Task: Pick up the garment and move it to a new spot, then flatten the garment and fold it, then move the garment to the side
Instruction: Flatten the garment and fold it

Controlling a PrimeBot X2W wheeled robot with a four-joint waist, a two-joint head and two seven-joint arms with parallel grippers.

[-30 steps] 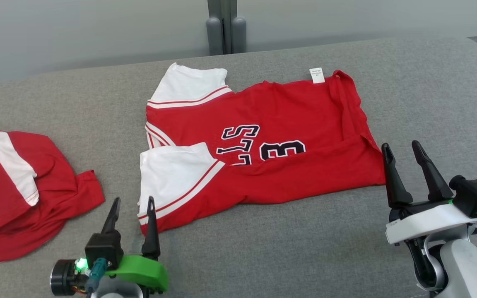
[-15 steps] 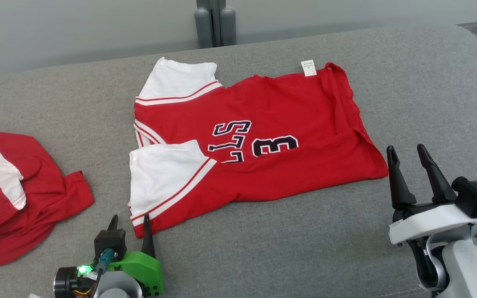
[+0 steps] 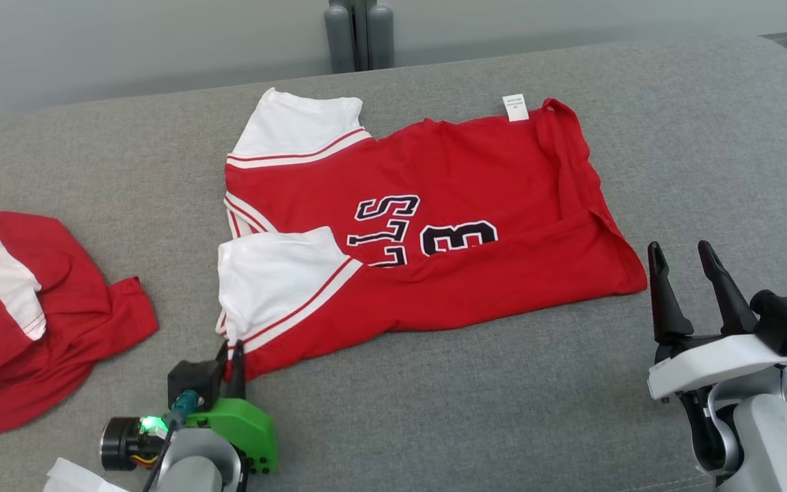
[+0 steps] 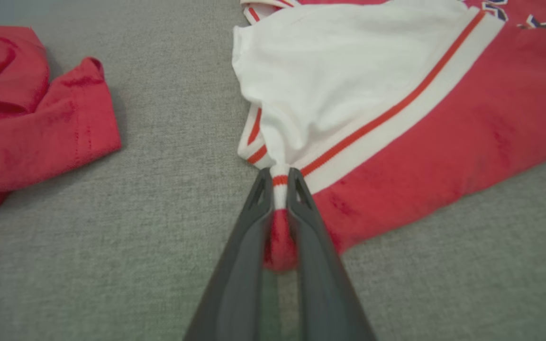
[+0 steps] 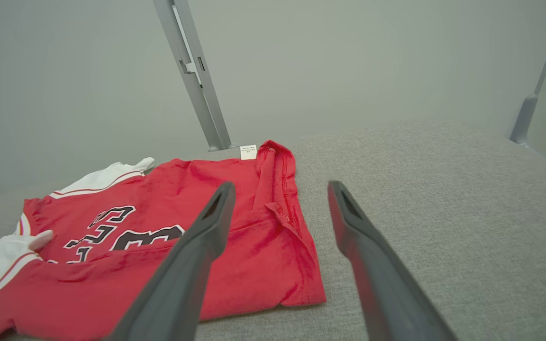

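Grey cushion (image 3: 434, 410), left gripper (image 3: 231, 350) tight on the jersey (image 3: 475, 171), perhaps its sleeve hem; right gripper (image 3: 679, 247) spread wide.

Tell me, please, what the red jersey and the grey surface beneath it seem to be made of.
Red jersey: likely a soft cotton-type knit, matte; it wrinkles and bunches limply. Grey surface: woven upholstery cloth, matte, with a flecked weave; rounded edges suggest padding, though that is unsure.

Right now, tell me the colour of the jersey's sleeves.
White sleeves, red-striped trim; best in the left wrist view.
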